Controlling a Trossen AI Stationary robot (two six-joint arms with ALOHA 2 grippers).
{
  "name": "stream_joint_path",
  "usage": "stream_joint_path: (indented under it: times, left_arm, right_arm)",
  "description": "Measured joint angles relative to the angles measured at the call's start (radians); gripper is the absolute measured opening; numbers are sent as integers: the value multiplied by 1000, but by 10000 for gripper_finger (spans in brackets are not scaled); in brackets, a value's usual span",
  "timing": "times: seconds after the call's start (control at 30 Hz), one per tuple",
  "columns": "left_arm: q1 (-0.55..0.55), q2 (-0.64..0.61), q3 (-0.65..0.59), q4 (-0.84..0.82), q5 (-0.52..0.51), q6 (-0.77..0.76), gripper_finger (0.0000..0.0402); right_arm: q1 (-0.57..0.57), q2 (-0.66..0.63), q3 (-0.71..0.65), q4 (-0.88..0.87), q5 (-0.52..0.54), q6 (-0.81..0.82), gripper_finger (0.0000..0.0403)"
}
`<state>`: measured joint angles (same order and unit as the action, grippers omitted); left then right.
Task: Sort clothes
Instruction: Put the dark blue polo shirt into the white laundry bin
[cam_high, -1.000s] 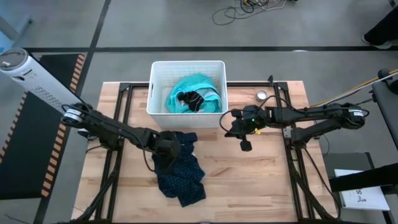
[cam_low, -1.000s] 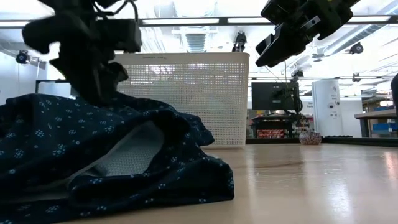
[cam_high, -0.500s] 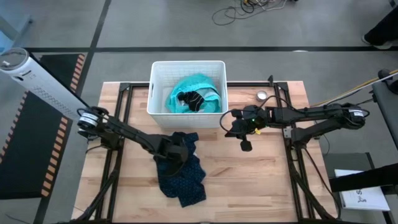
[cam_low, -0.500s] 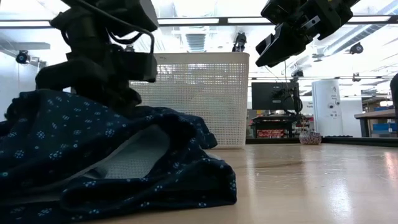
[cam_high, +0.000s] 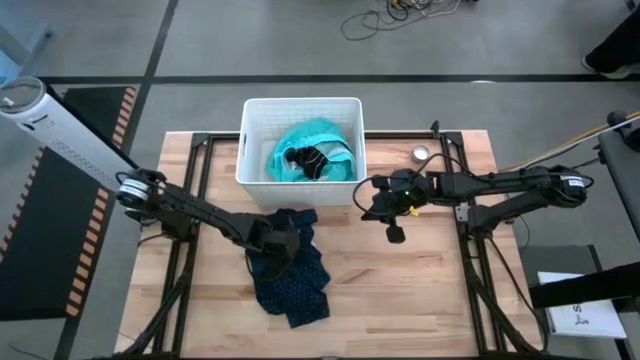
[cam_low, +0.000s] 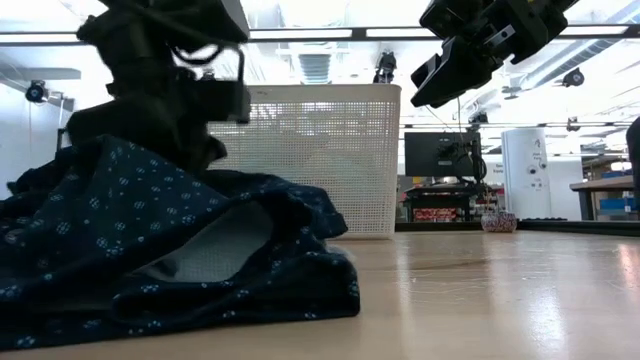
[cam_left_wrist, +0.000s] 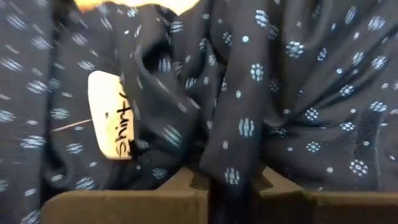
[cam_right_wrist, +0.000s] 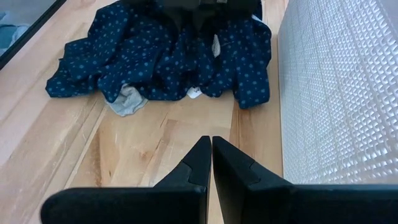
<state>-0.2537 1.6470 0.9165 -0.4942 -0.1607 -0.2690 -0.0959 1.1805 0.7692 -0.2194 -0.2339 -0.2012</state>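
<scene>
A dark navy patterned garment lies crumpled on the wooden table in front of the white basket. Its white label and pale inner lining show. My left gripper is down on the garment's far part and shut on its cloth. A teal garment with a small dark piece on it lies in the basket. My right gripper hangs shut above the table to the right of the basket, with nothing in it. My left gripper pinches a raised fold of the navy garment between its two fingers, a little beside the white label. The fingers come steeply from above. How many layers the fold has cannot be told. The rest of the garment lies slack on the table.
A small roll of tape sits at the table's far right. The basket's wall stands right behind the garment. Bare wood lies to the right of the garment.
My left gripper has come down and a little toward the table's right onto the navy garment. The cloth beneath it has gathered up into a peak, and the garment's right end has drawn in slightly.
</scene>
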Motion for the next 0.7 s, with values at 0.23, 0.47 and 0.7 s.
stream_joint_path:
  times: [0.23, 0.47, 0.7]
  left_arm:
    - [-1, -141, 0, 22, -60, -14, 4]
    - [-1, -296, 32, 32, -173, -9, 2]
    - [0, -425, 121, 65, -330, 80, 2]
  right_arm:
    - [0, 0, 0, 4, 0, 0, 0]
    - [0, 0, 0, 14, 0, 0, 0]
    - [0, 0, 0, 16, 0, -3, 0]
